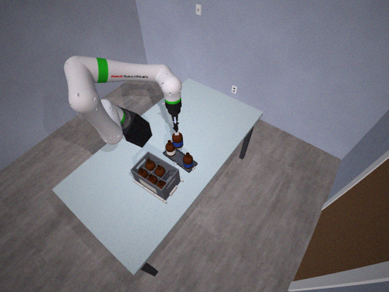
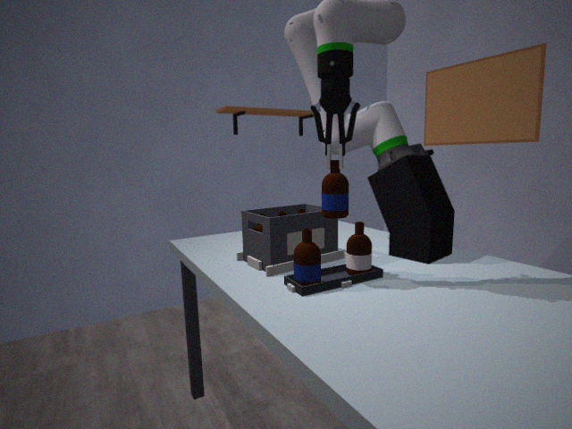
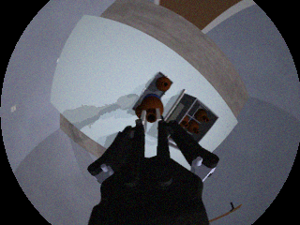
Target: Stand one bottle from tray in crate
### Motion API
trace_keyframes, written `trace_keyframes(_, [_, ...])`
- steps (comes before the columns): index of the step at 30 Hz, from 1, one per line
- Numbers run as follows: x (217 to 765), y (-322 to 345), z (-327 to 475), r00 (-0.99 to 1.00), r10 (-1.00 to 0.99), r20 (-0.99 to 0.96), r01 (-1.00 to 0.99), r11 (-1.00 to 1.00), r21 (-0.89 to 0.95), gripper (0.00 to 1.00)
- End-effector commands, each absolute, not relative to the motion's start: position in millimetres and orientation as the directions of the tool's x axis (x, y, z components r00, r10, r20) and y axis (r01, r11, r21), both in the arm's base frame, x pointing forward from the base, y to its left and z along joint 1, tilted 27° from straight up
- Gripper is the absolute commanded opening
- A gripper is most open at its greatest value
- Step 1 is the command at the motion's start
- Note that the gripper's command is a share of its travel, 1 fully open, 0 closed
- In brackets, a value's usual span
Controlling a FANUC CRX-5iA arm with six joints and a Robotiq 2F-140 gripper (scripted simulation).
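Note:
My gripper (image 2: 335, 155) is shut on the neck of a brown bottle with a blue label (image 2: 334, 194) and holds it upright in the air, well above the dark tray (image 2: 333, 280). It also shows in the top view (image 1: 177, 140) and in the wrist view (image 3: 150, 108). Two bottles stand on the tray: one with a blue label (image 2: 307, 264) at the near end and one with a white label (image 2: 358, 249) at the far end. The grey crate (image 1: 157, 177) beside the tray holds several brown bottles; the cell at its far right corner (image 1: 169, 174) looks empty.
The arm's black base block (image 2: 412, 214) stands behind the tray. The table's front edge runs close to the crate and tray in the exterior view. A wooden shelf (image 2: 265, 112) hangs on the far wall.

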State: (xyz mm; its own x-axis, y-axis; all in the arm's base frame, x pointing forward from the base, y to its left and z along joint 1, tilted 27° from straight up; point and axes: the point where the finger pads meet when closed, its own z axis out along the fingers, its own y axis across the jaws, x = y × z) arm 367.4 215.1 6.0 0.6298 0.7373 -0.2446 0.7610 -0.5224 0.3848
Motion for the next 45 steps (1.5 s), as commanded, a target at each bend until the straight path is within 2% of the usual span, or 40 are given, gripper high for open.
trace_keyframes(1, [367.4,215.3,6.1,0.630,0.737,-0.244,0.761,-0.522,0.385,0.00])
trace_keyframes(45, [374.0,205.5,12.0,0.630,0.737,-0.244,0.761,-0.522,0.385,0.00])
